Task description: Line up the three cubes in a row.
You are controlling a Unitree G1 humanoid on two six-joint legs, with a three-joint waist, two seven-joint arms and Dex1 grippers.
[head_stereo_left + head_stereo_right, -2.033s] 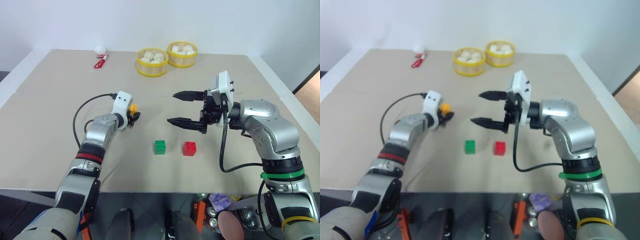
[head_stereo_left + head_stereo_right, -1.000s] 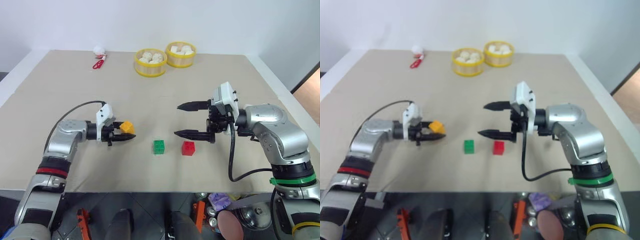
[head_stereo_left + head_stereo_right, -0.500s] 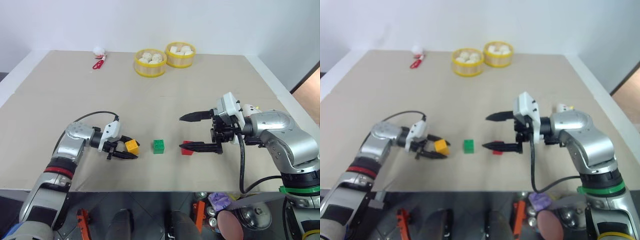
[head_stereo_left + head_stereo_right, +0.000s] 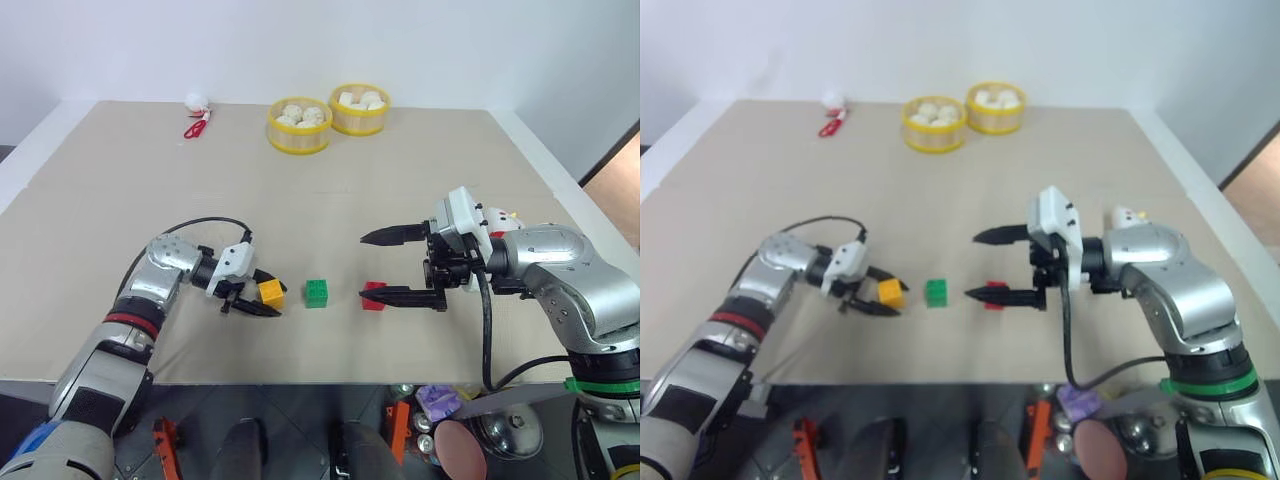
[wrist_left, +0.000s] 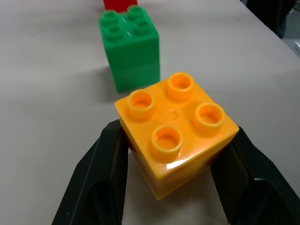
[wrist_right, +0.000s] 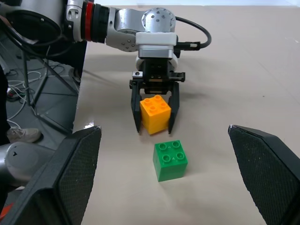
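Note:
My left gripper (image 4: 263,295) is shut on the yellow-orange cube (image 4: 269,292), holding it studs up, low at the table and just left of the green cube (image 4: 317,292). A small gap separates the two. The red cube (image 4: 373,296) stands right of the green one, partly behind the lower finger of my right gripper (image 4: 364,266), which hangs open with nothing in it. In the left wrist view the yellow-orange cube (image 5: 176,131) sits between both black fingers (image 5: 98,183), with the green cube (image 5: 131,47) and the red cube (image 5: 119,3) in line beyond it.
Two yellow baskets (image 4: 297,125) of white buns stand at the table's far edge. A small red-and-white object (image 4: 198,115) lies at the far left. A white toy figure (image 4: 497,217) shows behind my right arm. The table's front edge is close to the cubes.
My left gripper carried the yellow-orange cube toward me, to beside the green cube. My right gripper sank slightly toward the red cube and stayed open.

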